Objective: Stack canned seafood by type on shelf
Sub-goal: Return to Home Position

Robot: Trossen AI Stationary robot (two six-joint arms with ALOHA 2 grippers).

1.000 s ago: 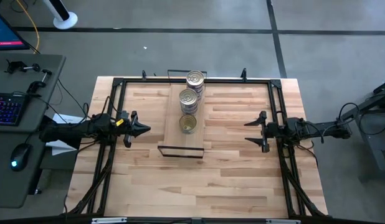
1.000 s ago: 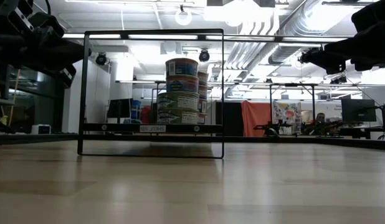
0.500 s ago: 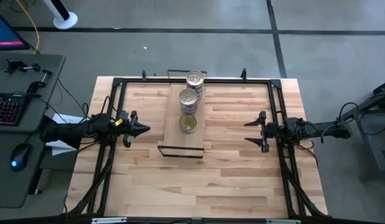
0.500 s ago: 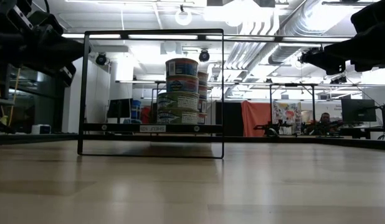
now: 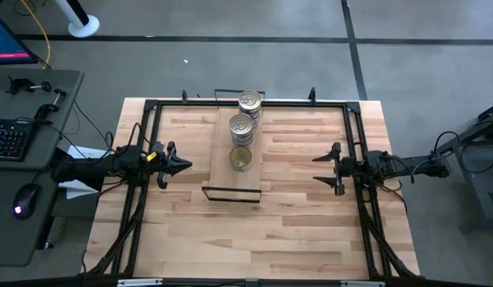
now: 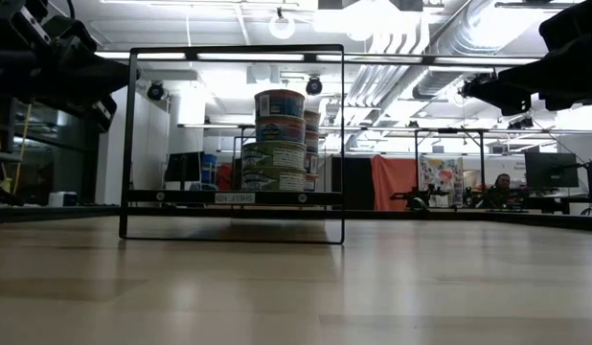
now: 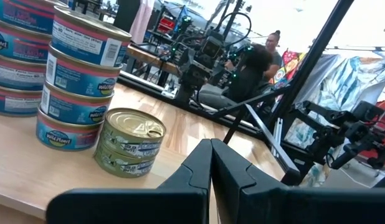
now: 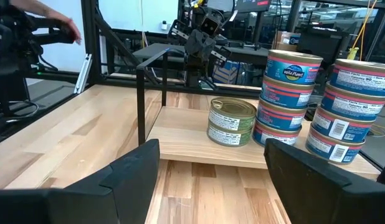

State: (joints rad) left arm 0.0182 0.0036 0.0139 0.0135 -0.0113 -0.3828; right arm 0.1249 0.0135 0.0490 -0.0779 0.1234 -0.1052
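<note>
Overhead, we saw the left gripper (image 5: 185,165) pressed together at the left of the table (image 5: 294,231), the right gripper (image 5: 320,168) spread opposite, both well apart from the canned seafood (image 5: 242,125) stacked on the shelf (image 5: 234,182).

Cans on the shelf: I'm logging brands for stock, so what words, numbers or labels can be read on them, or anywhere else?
"Wild Planet": the logo on the blue and pink cans.
Other print on those cans: too small to read.
Print on the green-labelled cans: blurred, unreadable.
Text on the white sticker on the front rail of the shelf: too blurred to read.
</note>
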